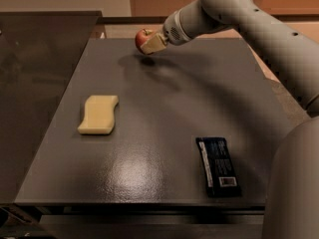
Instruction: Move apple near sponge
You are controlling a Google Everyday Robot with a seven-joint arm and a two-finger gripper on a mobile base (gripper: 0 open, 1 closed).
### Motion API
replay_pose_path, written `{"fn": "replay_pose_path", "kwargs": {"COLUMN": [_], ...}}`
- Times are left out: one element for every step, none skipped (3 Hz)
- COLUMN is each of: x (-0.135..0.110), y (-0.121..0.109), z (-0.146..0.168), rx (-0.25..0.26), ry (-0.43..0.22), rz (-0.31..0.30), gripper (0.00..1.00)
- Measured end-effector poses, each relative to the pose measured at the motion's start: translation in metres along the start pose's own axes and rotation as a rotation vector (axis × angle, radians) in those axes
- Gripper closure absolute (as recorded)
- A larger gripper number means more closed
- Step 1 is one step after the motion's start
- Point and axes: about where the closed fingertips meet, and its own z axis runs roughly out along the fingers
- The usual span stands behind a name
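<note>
One camera sits up high on the robot's side and looks down and forward across the dark table (pixel 164 108). The robot's body (pixel 294 183) is close, at the right. Far off, by the back edge, the gripper (pixel 151 44) holds the apple (pixel 142 35).

The tan claw (pixel 151 43), above the far end of the glossy dark grey table (pixel 164 103), gripped a red apple (pixel 141 36) with a yellowish patch. The arm (pixel 239 9) was off-white with small dark dots. The sponge (pixel 98 114) was pale yellow, and the flat packet (pixel 218 167) black with white print.
</note>
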Motion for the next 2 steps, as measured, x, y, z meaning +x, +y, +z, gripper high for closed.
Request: {"fn": "replay_pose_path", "kwargs": {"x": [0.001,0.009], "y": [0.027,0.058], "z": [-0.027,-0.051], "rx": [-0.058,-0.123], "ry": [-0.006,-0.001], "rz": [-0.056,-0.111], "gripper": [1.0,1.0]}}
